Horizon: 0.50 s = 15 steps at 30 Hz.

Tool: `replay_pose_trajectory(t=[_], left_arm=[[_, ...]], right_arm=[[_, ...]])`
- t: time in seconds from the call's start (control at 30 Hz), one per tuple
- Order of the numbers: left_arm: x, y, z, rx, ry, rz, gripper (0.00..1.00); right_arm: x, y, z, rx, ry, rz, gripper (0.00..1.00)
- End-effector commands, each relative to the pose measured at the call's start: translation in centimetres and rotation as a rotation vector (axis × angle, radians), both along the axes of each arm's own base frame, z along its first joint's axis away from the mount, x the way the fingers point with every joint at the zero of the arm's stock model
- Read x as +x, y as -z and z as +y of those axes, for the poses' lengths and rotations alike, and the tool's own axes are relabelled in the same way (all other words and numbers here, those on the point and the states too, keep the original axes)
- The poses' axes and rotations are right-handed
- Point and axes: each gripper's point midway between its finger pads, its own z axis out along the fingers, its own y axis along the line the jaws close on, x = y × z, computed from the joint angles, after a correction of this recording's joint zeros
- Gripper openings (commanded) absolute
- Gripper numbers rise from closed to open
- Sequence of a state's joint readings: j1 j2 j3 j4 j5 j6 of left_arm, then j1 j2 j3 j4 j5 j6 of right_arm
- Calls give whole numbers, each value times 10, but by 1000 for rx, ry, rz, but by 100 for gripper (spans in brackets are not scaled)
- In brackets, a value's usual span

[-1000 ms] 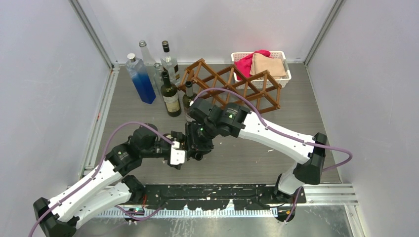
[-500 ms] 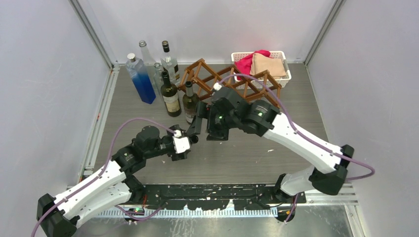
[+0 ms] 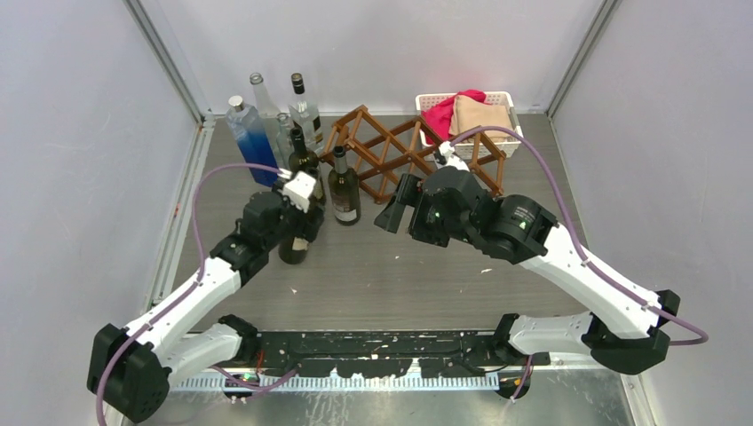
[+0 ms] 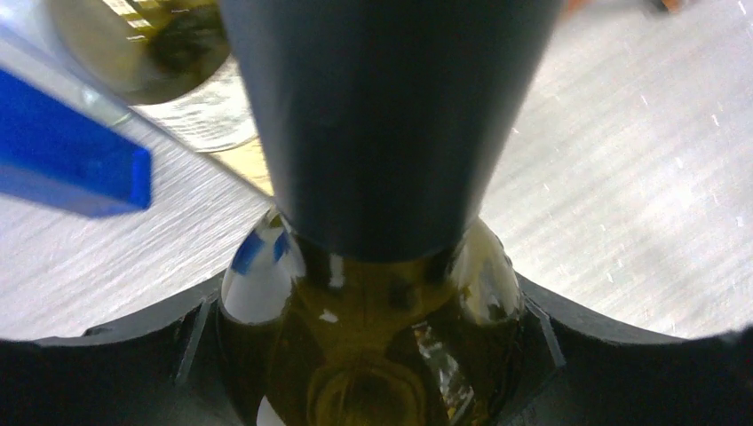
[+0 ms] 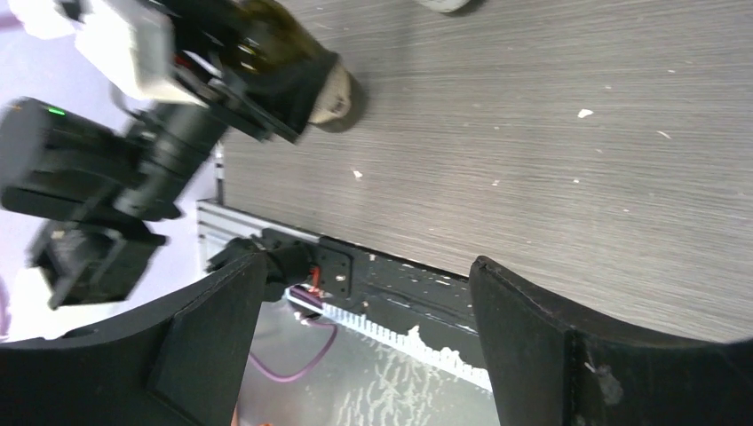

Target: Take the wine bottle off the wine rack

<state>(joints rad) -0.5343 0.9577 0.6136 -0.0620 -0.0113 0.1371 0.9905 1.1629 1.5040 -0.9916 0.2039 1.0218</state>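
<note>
Now that the wine bottle (image 3: 292,248) is seen off the wine rack (image 3: 391,153), pinched at its shoulder by the left gripper (image 3: 300,227) just beside the standing bottles (image 3: 344,193), removal is judged done. Only setting down appears left. The right gripper (image 3: 395,206) is held spread, empty.

A white basket (image 3: 517,135) holds pink cloth (image 3: 441,114) and beige cloth (image 3: 481,115); a blue bottle (image 3: 254,147) stands left.

- No legible text, brand or number.
- Pale label on wine bottle (image 5: 284,53): blurred.
- Pale label on standing dark bottle (image 3: 344,197): too small to read.
</note>
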Motion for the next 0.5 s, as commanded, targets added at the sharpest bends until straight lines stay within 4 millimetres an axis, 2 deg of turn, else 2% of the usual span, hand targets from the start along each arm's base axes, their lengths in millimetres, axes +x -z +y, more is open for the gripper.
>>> replay_pose_trajectory(t=[0.0,0.1,0.23,0.47], left_arm=[[40,-89,7,-287,-151,-147,0],[46,-93,6,-327,-141,-138,0],[47,-97,-7,-346,-55,-179,0],[44,-80,-14,-310,34,-259,0]], right_arm=[[11,10,-13,-52,62,-37,89],[12,14,-15,-58,71,-43,87],[14,18,-21,-67,89,-58,86],[15,23,-27,-79,112,-65,85]])
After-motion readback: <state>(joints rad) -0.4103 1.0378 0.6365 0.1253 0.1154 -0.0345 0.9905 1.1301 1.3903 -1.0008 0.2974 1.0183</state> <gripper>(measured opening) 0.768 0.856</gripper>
